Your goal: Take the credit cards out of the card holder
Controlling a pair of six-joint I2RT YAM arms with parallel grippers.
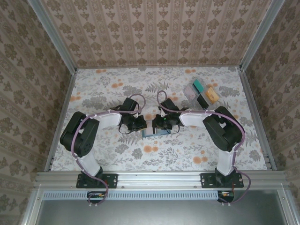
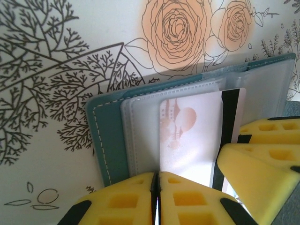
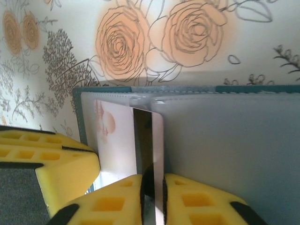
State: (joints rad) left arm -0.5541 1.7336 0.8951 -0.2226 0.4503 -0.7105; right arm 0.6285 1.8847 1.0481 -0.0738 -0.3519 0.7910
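Clamping shut, the right gripper pinches the near edge of a pale whitish plastic credit card, black-striped, lying partly inside the slate-blue soft bifold card holder. The left gripper, slightly open, seems to pin the holder just beside. The card's long axis runs front to back, so a pull along it should free it

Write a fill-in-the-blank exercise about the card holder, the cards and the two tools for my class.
The card holder lies ___ on the floral table. The credit card in it has a black ___ along one edge. The left tool and right tool have ___ fingers. The loose cards lie on the ___ side of the table.
Missing words: open; stripe; yellow; right.
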